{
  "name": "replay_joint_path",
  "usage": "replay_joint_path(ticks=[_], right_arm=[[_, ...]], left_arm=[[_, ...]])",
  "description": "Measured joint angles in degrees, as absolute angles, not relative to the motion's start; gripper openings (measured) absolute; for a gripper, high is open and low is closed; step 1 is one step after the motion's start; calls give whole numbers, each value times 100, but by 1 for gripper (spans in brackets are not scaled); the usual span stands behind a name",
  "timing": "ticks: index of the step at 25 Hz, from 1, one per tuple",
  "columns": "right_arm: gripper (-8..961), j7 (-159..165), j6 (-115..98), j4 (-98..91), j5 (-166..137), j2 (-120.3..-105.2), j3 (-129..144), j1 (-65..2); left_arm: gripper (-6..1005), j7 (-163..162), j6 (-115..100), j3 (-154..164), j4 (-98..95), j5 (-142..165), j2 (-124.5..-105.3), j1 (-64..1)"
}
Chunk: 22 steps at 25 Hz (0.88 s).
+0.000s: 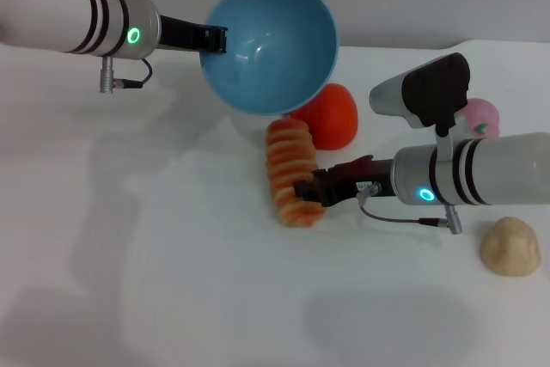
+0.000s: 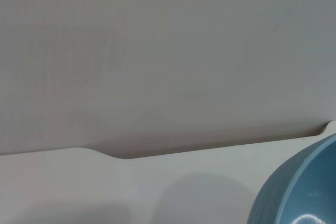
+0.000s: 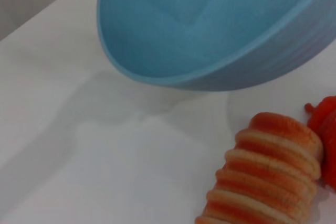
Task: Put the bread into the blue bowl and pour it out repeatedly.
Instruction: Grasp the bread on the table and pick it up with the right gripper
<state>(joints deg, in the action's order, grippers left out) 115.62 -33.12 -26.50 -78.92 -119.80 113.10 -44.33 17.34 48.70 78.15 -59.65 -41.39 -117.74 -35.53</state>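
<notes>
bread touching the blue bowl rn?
Apart. The right wrist view shows bare table between the bread and the tilted, lifted blue bowl, which the left pincer holds by its rim.

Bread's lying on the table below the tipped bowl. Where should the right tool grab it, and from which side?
Grip the bread across its narrow width, near the end closest to the robot, coming from the right, where the right tool already sits. It lies flat, ridged side up; the ridges probably help grip. The far end is crowded by the blue bowl, held by the left tool, and a red toy.
</notes>
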Motion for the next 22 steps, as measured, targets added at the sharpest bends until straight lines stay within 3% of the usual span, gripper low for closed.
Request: replay_joint_path(ticks=[3,13,22], right_arm=[[360,11556,-3368,-2681,-7908,-11976,11391,-4401],[314,11081,-4329,-2872,-7922,-11818,10794,-4015],[216,10441,-5760,-3313,-8150,-11587,8948,-3152]], left_arm=[[0,1793,4835,7815,-5962,-4139,-11775,-3551],[-1,1894,4722,7827,-5918,-4147,-11782,-3548],[-1,1899,4693,7874,-5896,-4145,-11786,-3547]])
